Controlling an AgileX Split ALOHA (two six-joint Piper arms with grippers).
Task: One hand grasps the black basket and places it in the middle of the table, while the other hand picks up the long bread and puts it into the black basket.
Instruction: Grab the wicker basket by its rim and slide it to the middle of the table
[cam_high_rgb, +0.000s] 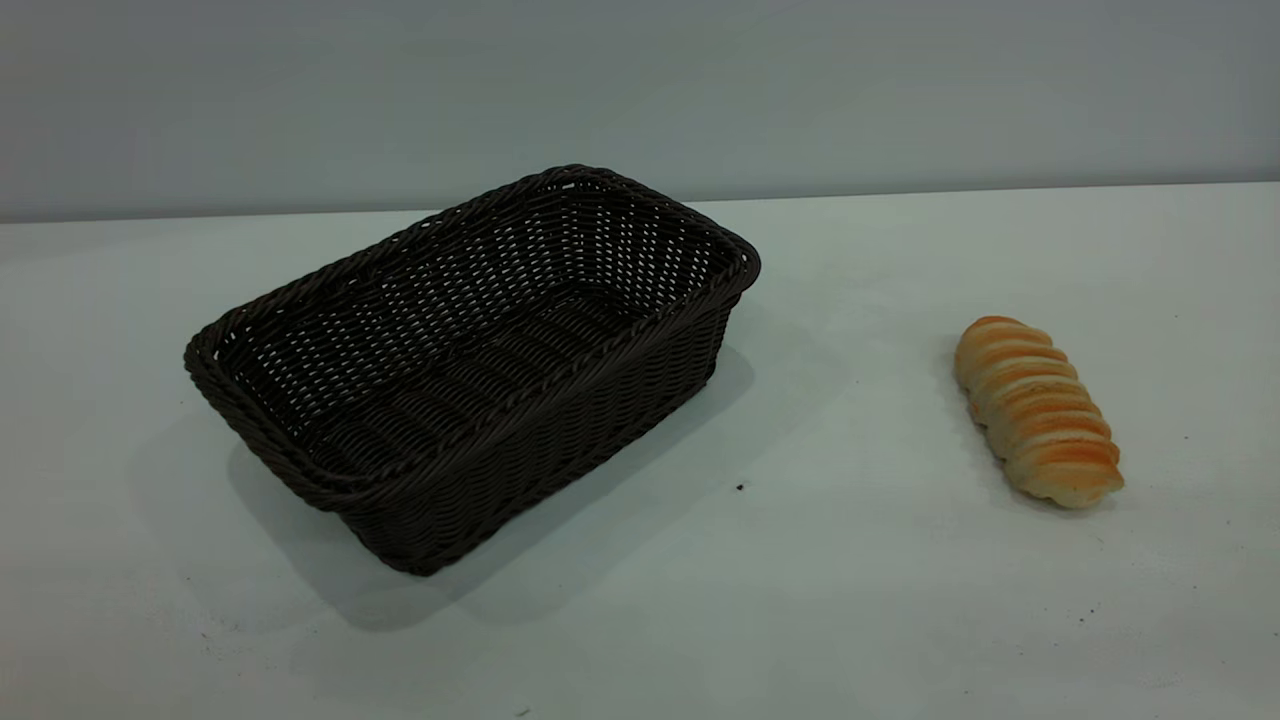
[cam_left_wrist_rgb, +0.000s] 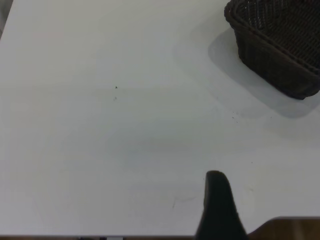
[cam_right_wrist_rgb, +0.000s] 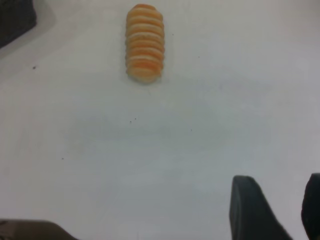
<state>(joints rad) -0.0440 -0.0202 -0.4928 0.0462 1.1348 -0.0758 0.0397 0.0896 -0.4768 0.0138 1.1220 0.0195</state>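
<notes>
Right pincer (cam_right_wrist_rgb: 274, 200) spread, empty, above white surface (cam_high_rgb: 850, 560); left unreadable. Dark woven wicker basket (cam_high_rgb: 470, 370) sits left; ridged golden loaf (cam_high_rgb: 1038, 410) right, well apart.

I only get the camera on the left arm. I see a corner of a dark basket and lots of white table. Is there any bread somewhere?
Observer: Yes. A long bread lies on the table, to the right of the basket and well apart from it.
Operator: Is anything inside the basket?
Observer: No, the outside camera shows its woven bottom bare.
Operator: Where's the other hand?
Observer: The right hand shows only in its own camera, above bare table with its two fingers apart and nothing between them, the bread ahead of it.
Operator: And my hand?
Observer: Only one finger of the left hand shows, short of the basket.
</notes>
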